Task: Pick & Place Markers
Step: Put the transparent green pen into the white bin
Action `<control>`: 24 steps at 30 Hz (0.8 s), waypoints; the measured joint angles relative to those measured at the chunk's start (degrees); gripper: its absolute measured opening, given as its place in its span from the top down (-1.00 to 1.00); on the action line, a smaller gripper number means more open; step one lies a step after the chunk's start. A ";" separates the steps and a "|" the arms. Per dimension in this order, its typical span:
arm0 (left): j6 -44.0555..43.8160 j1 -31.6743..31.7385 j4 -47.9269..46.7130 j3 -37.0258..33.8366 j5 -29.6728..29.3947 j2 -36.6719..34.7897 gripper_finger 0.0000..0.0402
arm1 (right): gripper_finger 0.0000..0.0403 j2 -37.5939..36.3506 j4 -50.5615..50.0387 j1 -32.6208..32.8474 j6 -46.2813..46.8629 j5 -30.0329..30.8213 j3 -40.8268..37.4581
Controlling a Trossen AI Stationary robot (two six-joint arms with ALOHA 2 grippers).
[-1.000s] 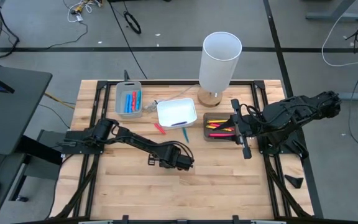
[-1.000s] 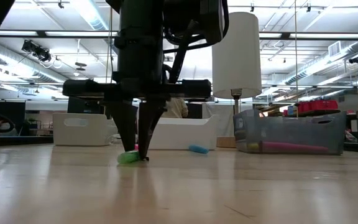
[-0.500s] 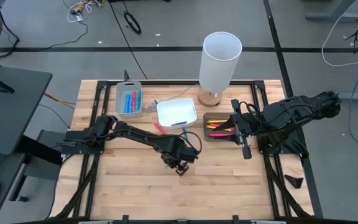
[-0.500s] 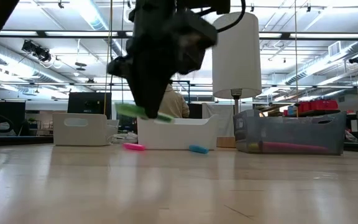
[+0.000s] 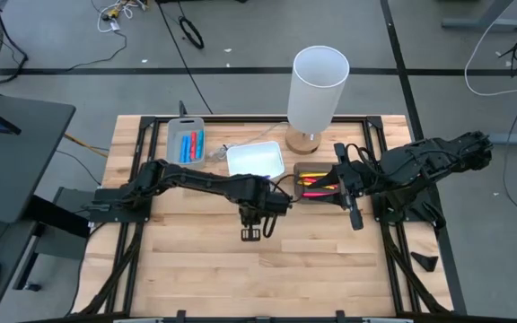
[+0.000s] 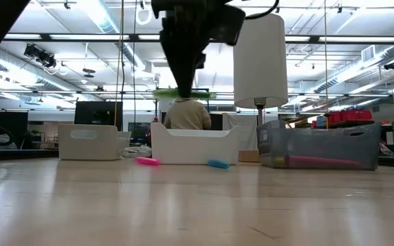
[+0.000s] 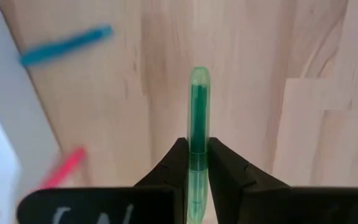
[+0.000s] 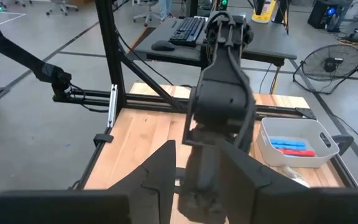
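The wooden desk (image 5: 196, 269) was seen from above with both arms reaching over it. A white lamp (image 5: 317, 90) was stood at its far edge, between the arms. The left arm was stretched across the middle of the desk, and its pincer (image 5: 251, 229) was held above the boards in front of the white tray (image 5: 255, 161). The right arm was folded at the right side, its pincer (image 5: 354, 215) set just beside the dark tray (image 5: 305, 195); whether that pincer was wide or narrow could not be told. A grey tray (image 5: 187, 141) was placed at the far left, with blue and red markers (image 5: 189, 145) laid inside it. Red and yellow markers (image 5: 317, 186) were lodged in the dark tray. A green marker (image 7: 197, 118) was clamped between the left pincer's fingers (image 7: 169, 168), which were drawn in narrow around it, and it was carried level, clear of the desk, in the low view. A blue marker (image 7: 64, 45) and a pink marker (image 7: 64, 168) were left lying on the desk beside the white tray.
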 joint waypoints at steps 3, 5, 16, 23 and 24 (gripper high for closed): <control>3.89 0.57 0.32 1.61 -0.42 -0.01 0.80 | 0.43 0.00 0.00 0.00 0.32 -0.01 0.00; 5.27 0.86 1.13 2.17 -0.45 -0.02 0.80 | 0.43 0.00 -0.01 -0.01 1.06 -0.01 0.00; 10.98 6.59 5.16 2.42 1.62 -0.02 0.80 | 0.43 0.00 -0.02 -0.01 1.11 0.00 0.00; 13.13 13.84 5.67 2.42 1.60 -0.02 0.80 | 0.43 0.00 -0.01 -0.07 1.07 0.01 0.00; 13.82 14.91 6.02 2.42 1.62 -0.02 0.80 | 0.43 0.00 0.00 -0.18 1.07 -0.01 0.00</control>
